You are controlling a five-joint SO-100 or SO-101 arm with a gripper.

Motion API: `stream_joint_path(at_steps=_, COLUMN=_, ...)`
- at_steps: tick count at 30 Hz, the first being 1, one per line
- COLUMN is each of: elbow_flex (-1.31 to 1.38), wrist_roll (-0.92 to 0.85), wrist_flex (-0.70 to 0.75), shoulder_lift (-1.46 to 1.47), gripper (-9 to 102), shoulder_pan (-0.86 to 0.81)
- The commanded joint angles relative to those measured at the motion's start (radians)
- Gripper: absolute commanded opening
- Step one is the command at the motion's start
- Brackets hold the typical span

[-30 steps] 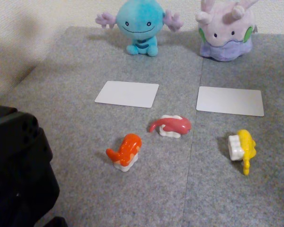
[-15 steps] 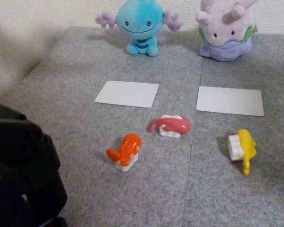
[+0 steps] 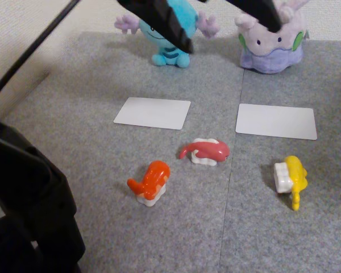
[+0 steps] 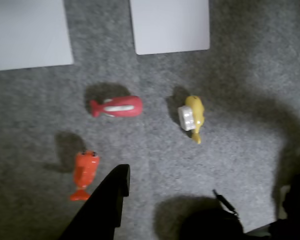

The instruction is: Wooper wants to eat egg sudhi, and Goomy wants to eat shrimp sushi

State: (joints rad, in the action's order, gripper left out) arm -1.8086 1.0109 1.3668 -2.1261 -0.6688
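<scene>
The blue Wooper point(image 3: 169, 56) sits at the back of the grey mat, partly behind a black finger. The lilac Goomy point(image 3: 271, 50) sits to its right. Lying on its side at the right is the yellow egg sudhi point(image 3: 291, 177) point(image 4: 192, 116). An orange piece with a tail, likely the shrimp sushi point(image 3: 150, 182) point(image 4: 84, 172), stands left of centre. A pink-red piece point(image 3: 206, 151) point(image 4: 117, 106) lies between them. My gripper point(image 3: 228, 35) hangs high over the mat, open and holding nothing. One black finger point(image 4: 110, 200) enters the wrist view from below.
Two white cards point(image 3: 153, 112) point(image 3: 277, 121) lie in front of the plushes, and both cards point(image 4: 27, 32) point(image 4: 170, 25) run along the top of the wrist view. The black arm base point(image 3: 28, 205) fills the lower left corner, and a cable point(image 3: 28, 51) runs up from it.
The arm has reached out over the mat, so its open fingers now show at the top of the fixed view. The sushi pieces and plushes have not moved.
</scene>
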Motion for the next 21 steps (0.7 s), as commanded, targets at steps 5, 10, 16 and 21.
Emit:
stream_joint_path(at_steps=5, elbow_flex=0.043, wrist_roll=-0.156, wrist_flex=-0.103, shoulder_lift=0.066, gripper=39, shoulder_pan=-0.06)
stream_joint_path(at_steps=10, elbow_flex=0.043, wrist_roll=-0.206, wrist_flex=-0.146, shoulder_lift=0.175, gripper=39, shoulder_pan=-0.091)
stream_joint_path(at_steps=16, elbow_flex=0.043, wrist_roll=-0.25, wrist_flex=-0.181, shoulder_lift=0.356, gripper=39, shoulder_pan=-0.109)
stream_joint_path(at_steps=21, elbow_flex=0.043, wrist_roll=-0.368, wrist_flex=-0.19, shoulder_lift=0.463, gripper=39, shoulder_pan=-0.138)
